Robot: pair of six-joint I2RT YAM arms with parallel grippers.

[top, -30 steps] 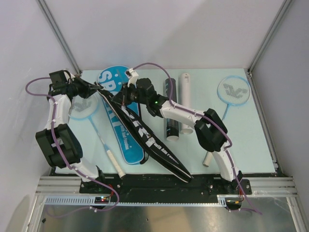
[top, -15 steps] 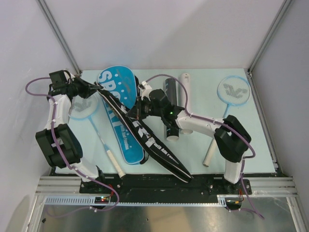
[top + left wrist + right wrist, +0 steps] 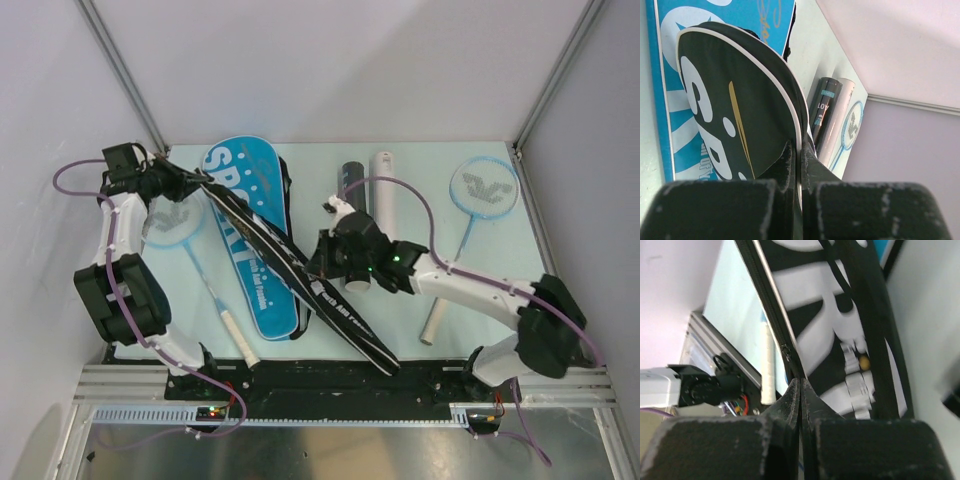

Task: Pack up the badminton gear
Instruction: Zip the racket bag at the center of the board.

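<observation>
The black "SPORT" racket cover [image 3: 300, 285] stands on edge, running diagonally over the blue cover [image 3: 240, 225]. My left gripper [image 3: 197, 186] is shut on the black cover's far rim, as the left wrist view shows [image 3: 799, 150]. My right gripper [image 3: 316, 268] is shut on the cover's zipper edge [image 3: 785, 347] about halfway along, with the fingers pressed together [image 3: 800, 382]. A black tube [image 3: 350, 178] and a white tube [image 3: 383, 185] lie behind the right arm. One racket [image 3: 170, 222] lies at the left and another [image 3: 483, 187] at the far right. No shuttlecocks are in view.
The left racket's white handle [image 3: 240, 340] lies near the front edge, and it also shows in the right wrist view [image 3: 767, 370]. The right racket's white handle [image 3: 432, 325] lies under my right arm. Grey walls close in both sides. The metal base rail [image 3: 330, 385] runs along the front.
My right gripper has slid along the black cover's edge from near its far end toward the near end, and the right arm has swung out to the right. The left gripper has held still.
</observation>
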